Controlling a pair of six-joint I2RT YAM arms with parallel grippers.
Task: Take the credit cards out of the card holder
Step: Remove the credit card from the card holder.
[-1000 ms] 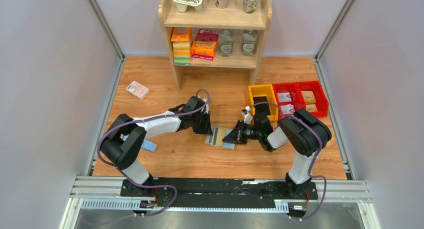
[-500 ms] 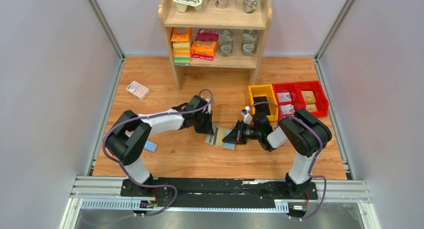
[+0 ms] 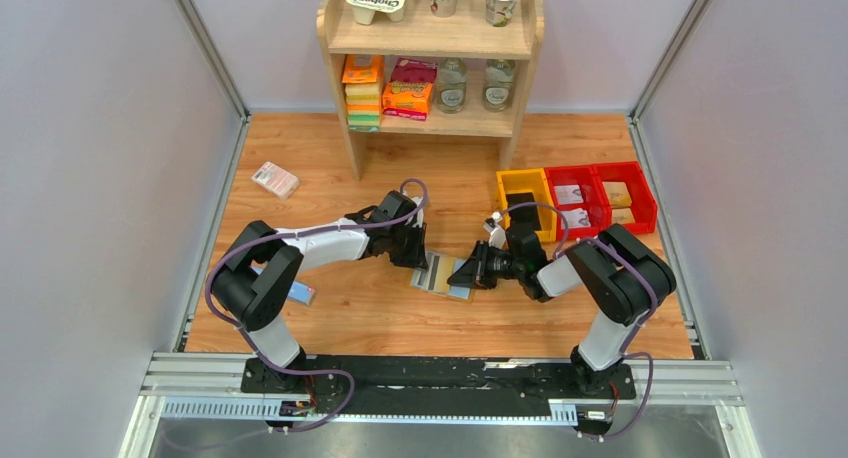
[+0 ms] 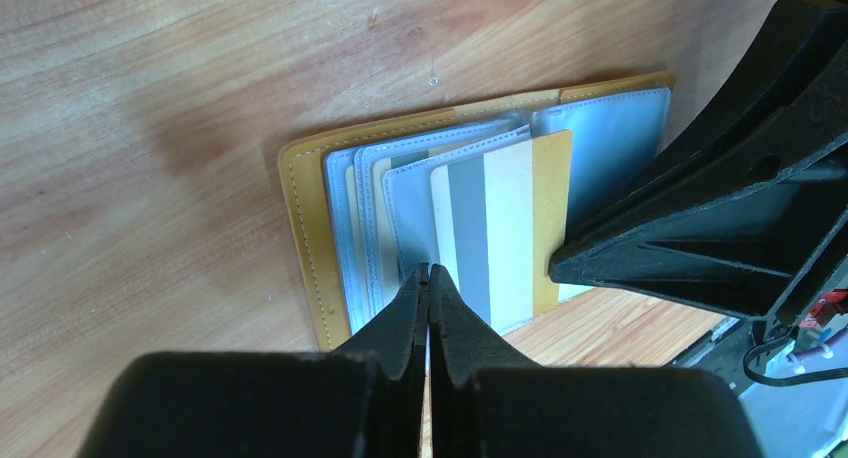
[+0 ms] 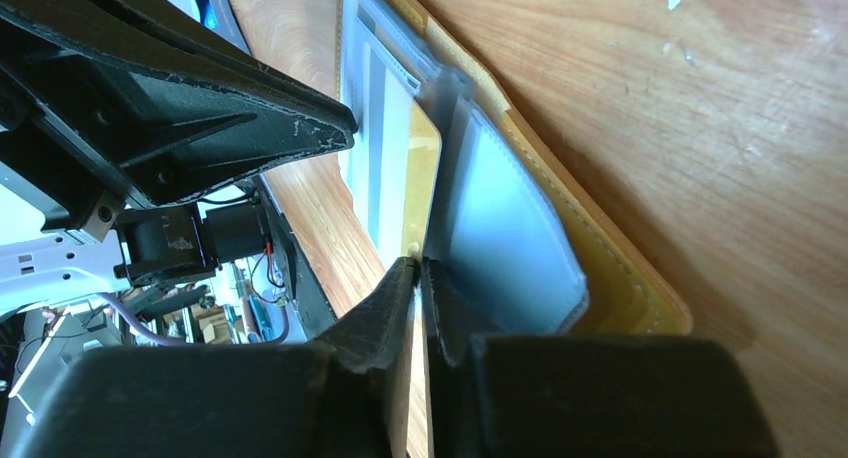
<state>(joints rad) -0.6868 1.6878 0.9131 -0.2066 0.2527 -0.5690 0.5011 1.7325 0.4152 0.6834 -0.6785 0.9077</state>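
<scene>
The tan card holder (image 3: 441, 276) lies open on the wooden table between both arms. In the left wrist view its yellow-brown cover (image 4: 303, 228) frames several grey-blue sleeves, and a credit card (image 4: 500, 228) with grey and cream stripes sticks halfway out of one sleeve. My left gripper (image 4: 429, 271) is shut on the near edge of that sleeve. My right gripper (image 5: 417, 262) faces it from the other side, its tips slightly open at the card's (image 5: 428, 178) free edge beside a grey-blue panel (image 5: 500, 218). In the top view the left gripper (image 3: 414, 258) and right gripper (image 3: 463, 274) flank the holder.
A wooden shelf (image 3: 520, 38) with packets, cups and jars stands at the back. A yellow bin (image 3: 504, 190) and two red bins (image 3: 640, 193) sit at the right. A pink-white packet (image 3: 275, 179) lies far left, and a blue bar (image 3: 298, 293) by the left arm.
The left gripper's jaws have closed on the sleeve edge and the left elbow has shifted right. The right arm's elbow has moved slightly right. The card holder has stayed put.
</scene>
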